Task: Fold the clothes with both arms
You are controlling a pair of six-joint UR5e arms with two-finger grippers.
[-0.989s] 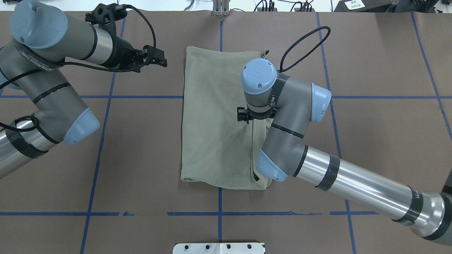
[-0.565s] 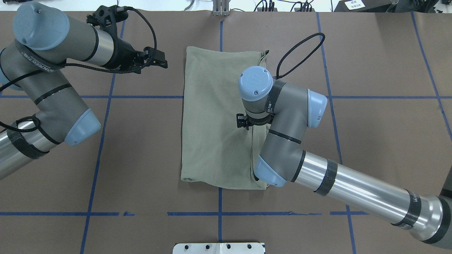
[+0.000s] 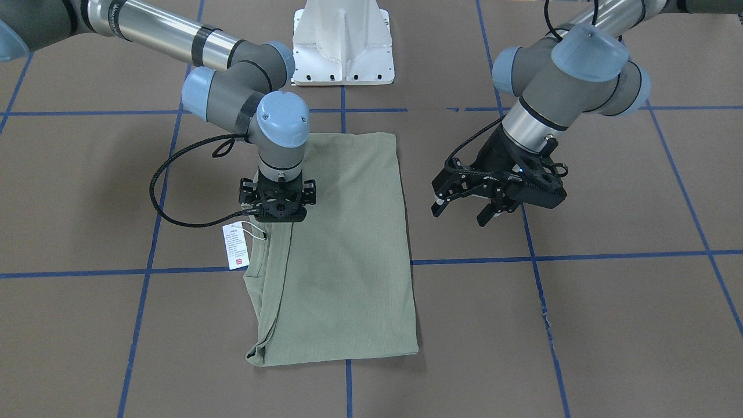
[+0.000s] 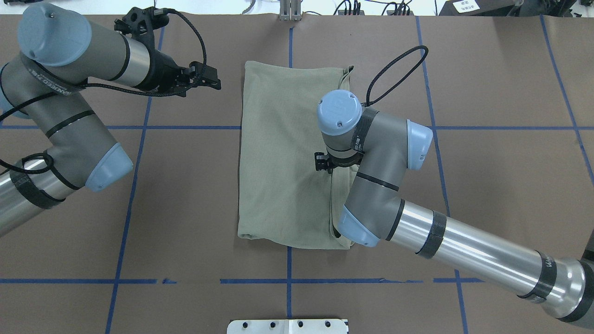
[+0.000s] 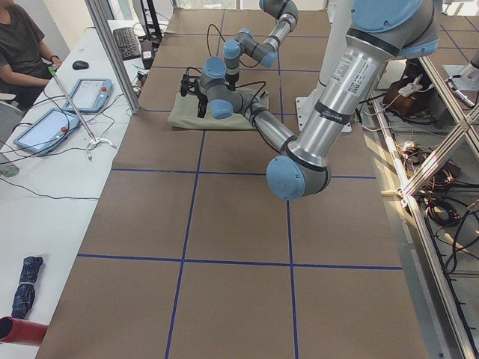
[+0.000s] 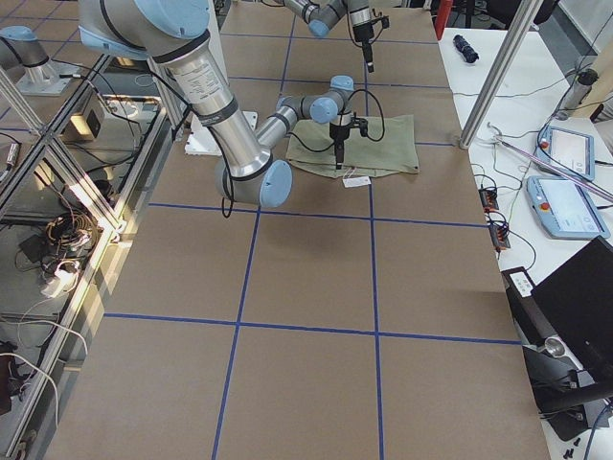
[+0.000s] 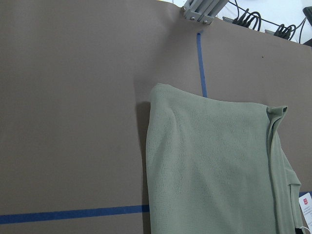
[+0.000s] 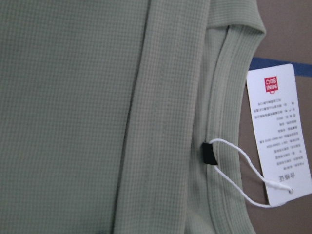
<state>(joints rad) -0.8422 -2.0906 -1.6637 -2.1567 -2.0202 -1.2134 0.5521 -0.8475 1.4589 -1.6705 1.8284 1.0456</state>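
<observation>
The sage-green shirt (image 3: 348, 244) lies folded into a long rectangle at the table's middle (image 4: 283, 162). Its white hang tag (image 3: 235, 247) with a red mark lies on the brown paper beside the collar (image 8: 214, 97). My right gripper (image 3: 280, 216) points straight down over the collar-side edge, close to the cloth. It is open. My left gripper (image 3: 464, 212) hovers open and holds nothing, off the shirt's other long edge (image 4: 214, 80). The left wrist view shows the shirt's far end (image 7: 214, 161).
The white pedestal base (image 3: 342, 52) stands at the robot's side of the table. Blue tape lines (image 4: 185, 127) cross the brown paper. In the exterior left view a person (image 5: 19, 37) sits at a side table with tablets (image 5: 88, 93).
The right wrist has shifted a little toward the robot's side over the shirt's collar edge. The left arm has barely moved, and the shirt lies as before.
</observation>
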